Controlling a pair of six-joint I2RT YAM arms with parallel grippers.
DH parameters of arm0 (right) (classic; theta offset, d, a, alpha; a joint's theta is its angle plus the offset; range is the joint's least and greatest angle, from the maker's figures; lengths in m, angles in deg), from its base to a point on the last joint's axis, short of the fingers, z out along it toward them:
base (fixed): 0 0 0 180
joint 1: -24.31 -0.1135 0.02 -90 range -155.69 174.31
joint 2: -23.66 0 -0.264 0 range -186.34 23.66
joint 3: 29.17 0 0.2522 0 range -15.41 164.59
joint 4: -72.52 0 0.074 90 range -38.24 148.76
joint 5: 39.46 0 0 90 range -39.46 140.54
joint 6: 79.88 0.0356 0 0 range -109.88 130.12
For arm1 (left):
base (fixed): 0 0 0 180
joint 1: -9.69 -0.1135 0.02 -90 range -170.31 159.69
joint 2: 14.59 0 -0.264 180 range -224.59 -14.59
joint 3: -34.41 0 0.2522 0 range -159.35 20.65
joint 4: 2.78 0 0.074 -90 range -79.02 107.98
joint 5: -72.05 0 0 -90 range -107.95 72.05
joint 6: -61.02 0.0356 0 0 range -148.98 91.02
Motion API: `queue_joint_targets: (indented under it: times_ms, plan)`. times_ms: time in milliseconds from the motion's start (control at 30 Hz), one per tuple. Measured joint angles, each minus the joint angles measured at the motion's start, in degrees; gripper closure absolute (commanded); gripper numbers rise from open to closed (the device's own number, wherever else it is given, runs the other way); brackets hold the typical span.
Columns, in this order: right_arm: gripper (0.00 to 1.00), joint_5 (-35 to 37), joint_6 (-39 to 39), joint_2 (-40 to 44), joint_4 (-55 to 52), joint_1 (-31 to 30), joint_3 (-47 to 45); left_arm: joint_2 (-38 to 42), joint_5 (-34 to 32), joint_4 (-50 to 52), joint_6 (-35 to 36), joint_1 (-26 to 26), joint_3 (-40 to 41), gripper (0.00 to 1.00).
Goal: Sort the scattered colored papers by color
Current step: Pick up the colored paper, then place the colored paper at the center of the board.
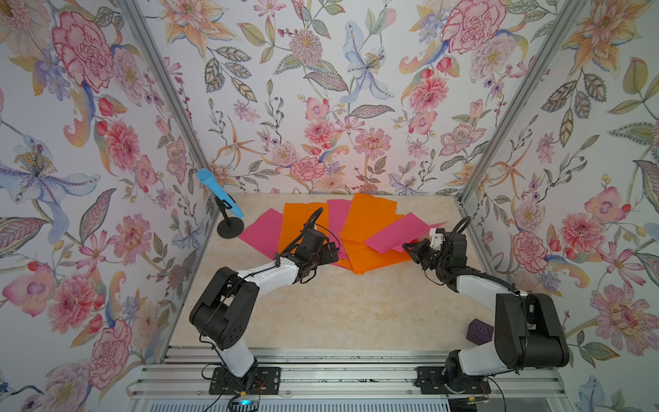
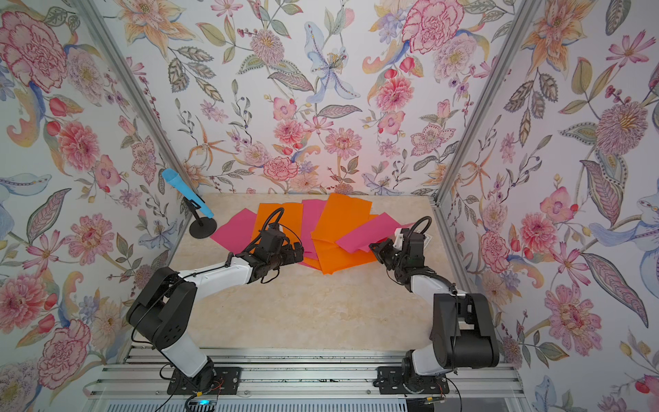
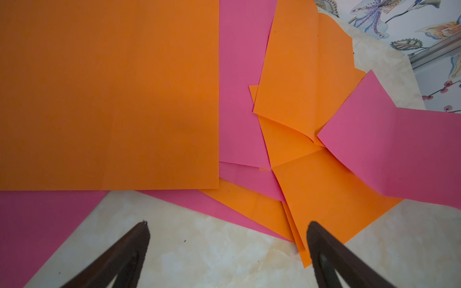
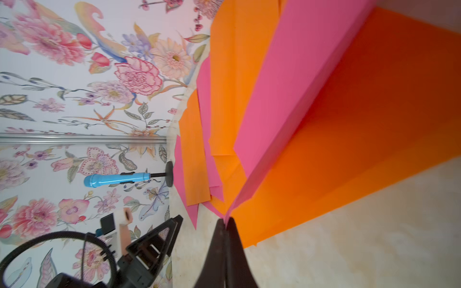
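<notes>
The colored papers lie overlapped at the back middle of the table in both top views: orange sheets (image 1: 371, 217) (image 2: 347, 214) and pink sheets (image 1: 264, 228) (image 2: 235, 228). My right gripper (image 4: 226, 220) (image 1: 407, 247) is shut on the corner of the rightmost pink sheet (image 4: 299, 87) (image 1: 396, 233), which rises from the orange sheet (image 4: 361, 119) under it. My left gripper (image 3: 227, 224) (image 1: 328, 253) hovers open above the pile's front edge. One finger is over bare table, the other over an orange sheet's corner (image 3: 324, 199). A large orange sheet (image 3: 109, 94) fills much of the left wrist view.
A blue microphone (image 1: 219, 192) on a black stand (image 1: 230, 228) is at the back left corner. A purple cube (image 1: 479, 331) sits by the right arm's base. Floral walls close in three sides. Bare marble tabletop (image 1: 338, 306) spreads in front of the pile.
</notes>
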Motion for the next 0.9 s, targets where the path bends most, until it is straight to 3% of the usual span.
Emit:
queue_joint_targets:
  times_ms: [200,367,533,900]
  plan:
    - [1.00,-6.78,-8.24,2.89,-11.43,-0.11,7.34,0.15,1.18,-0.02,2.08,-0.81,-0.83,0.00]
    - [1.00,-10.67,-10.56,3.50,-17.18,-2.43,9.11,1.42,1.49,0.02,3.37,-1.29,-0.85,0.00]
    - [1.00,-13.77,-11.41,4.46,-19.71,-9.81,12.09,4.72,1.51,0.52,4.04,-2.78,-0.52,0.00]
    - [1.00,-16.41,-12.55,5.03,-20.00,-30.12,16.57,19.61,0.79,3.63,5.29,-12.20,4.79,0.00]
